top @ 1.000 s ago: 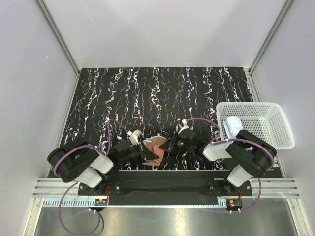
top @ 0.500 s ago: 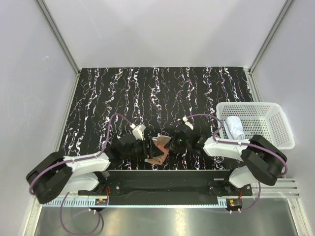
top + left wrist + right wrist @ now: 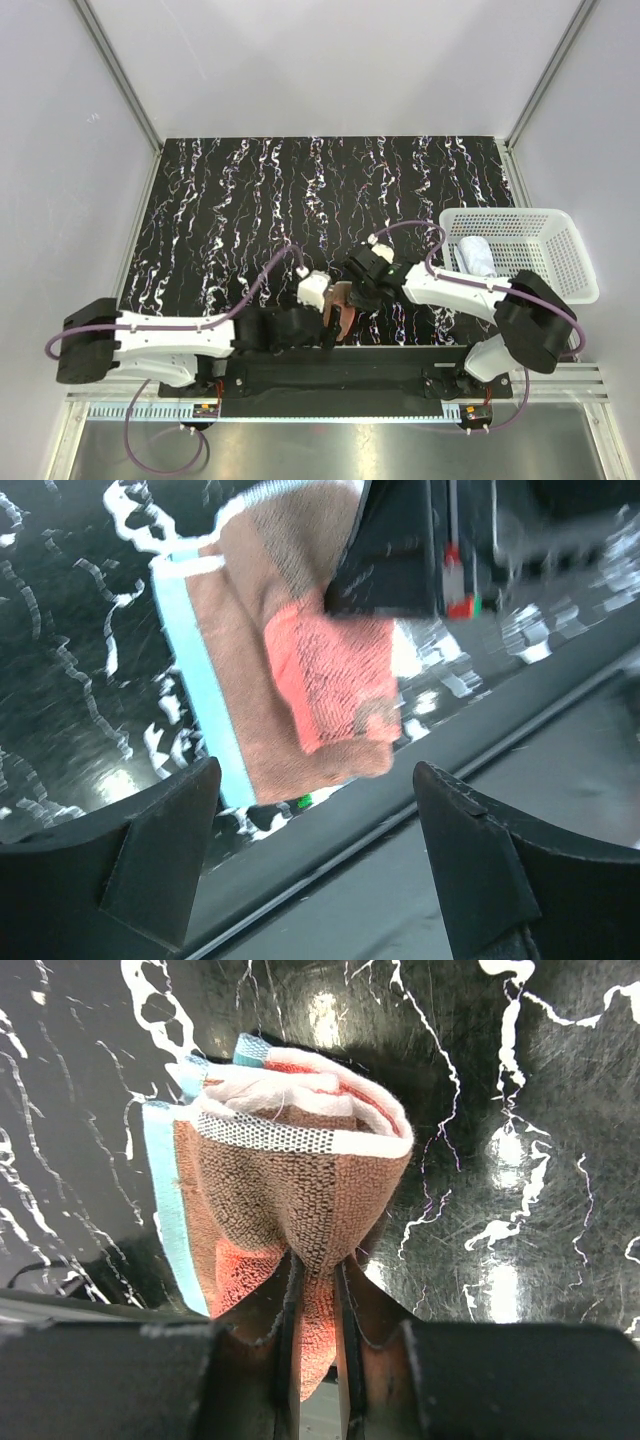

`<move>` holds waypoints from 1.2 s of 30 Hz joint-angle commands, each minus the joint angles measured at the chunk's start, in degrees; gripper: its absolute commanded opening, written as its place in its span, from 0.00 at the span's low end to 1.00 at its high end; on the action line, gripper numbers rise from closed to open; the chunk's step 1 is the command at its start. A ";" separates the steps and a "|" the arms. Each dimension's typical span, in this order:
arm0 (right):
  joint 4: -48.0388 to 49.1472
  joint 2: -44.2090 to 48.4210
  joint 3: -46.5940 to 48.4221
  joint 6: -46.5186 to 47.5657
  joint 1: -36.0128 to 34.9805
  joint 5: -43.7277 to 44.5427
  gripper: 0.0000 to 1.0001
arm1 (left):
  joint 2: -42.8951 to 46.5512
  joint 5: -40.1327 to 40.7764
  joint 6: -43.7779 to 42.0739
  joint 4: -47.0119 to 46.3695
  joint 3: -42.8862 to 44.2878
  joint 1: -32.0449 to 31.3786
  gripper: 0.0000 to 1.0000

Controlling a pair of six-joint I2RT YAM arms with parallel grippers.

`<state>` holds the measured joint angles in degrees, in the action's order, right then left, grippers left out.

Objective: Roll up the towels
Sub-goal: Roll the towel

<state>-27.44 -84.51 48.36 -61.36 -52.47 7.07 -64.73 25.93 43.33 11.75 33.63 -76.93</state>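
Note:
The orange towel [image 3: 290, 1180] is bunched into a loose fold with its brownish reverse outward, a pale blue edge and white print showing. My right gripper [image 3: 315, 1330] is shut on a pinch of it, just above the dark marbled mat near the front edge. From above, this towel [image 3: 340, 310] hangs under the right gripper [image 3: 350, 295]. My left gripper [image 3: 315, 855] stands open just in front of the towel [image 3: 300, 680], with nothing between its fingers; from above it [image 3: 327, 325] sits at the mat's near edge. The white towel [image 3: 477, 257] lies rolled in the basket.
A white perforated basket [image 3: 520, 213] stands at the right edge of the mat. The black rail [image 3: 330, 365] carrying the arm bases runs right in front of the left gripper. Grey walls close in the back and both sides.
My left gripper opened beside the orange towel, and its arm stretched out low along the near edge. The right gripper closed tighter on the towel and keeps hold of it.

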 commanded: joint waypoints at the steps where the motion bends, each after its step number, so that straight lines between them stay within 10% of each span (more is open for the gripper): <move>1: -6.13 -2.59 2.96 1.33 -1.49 2.24 0.09 | -6.78 15.00 -0.18 4.94 6.09 -6.72 0.83; 16: -7.89 -5.40 5.87 2.39 -2.55 1.54 0.10 | -29.04 25.66 0.70 14.09 22.36 -13.78 0.81; 30: -7.28 -2.42 5.87 2.92 -2.55 -1.18 0.17 | -26.59 21.62 6.59 10.67 12.70 -13.78 0.38; 32: -7.27 -1.72 5.87 2.92 -2.64 -1.36 0.23 | -24.75 20.74 5.54 8.49 10.77 -13.69 0.33; 36: -8.85 0.13 6.40 2.83 -2.38 0.57 0.67 | -18.88 16.70 2.81 2.15 6.20 -12.73 0.31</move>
<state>-33.12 -87.37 53.67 -59.51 -54.46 5.93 -88.05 46.11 47.20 18.92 42.72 -90.45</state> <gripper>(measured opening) 0.580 0.325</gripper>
